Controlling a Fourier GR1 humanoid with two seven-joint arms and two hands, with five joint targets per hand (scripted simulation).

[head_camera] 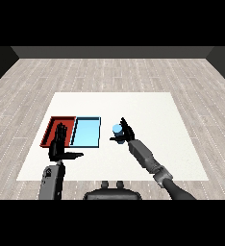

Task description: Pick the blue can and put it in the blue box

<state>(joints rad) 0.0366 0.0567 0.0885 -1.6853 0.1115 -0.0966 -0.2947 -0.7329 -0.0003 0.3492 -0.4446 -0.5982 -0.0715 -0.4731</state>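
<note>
White table point(148, 158) – red tray point(52, 126), light blue tray point(88, 132)

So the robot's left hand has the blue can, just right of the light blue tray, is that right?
Not quite: it is the right hand that has the blue can, just right of the light blue tray. The head view shows the left hand holding nothing.

Matt white table point(153, 158) — wood-plank floor point(109, 72) beyond.

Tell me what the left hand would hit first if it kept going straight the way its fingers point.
The left hand points away up the table, so it would probably meet the red tray first; depth is unclear.
</note>
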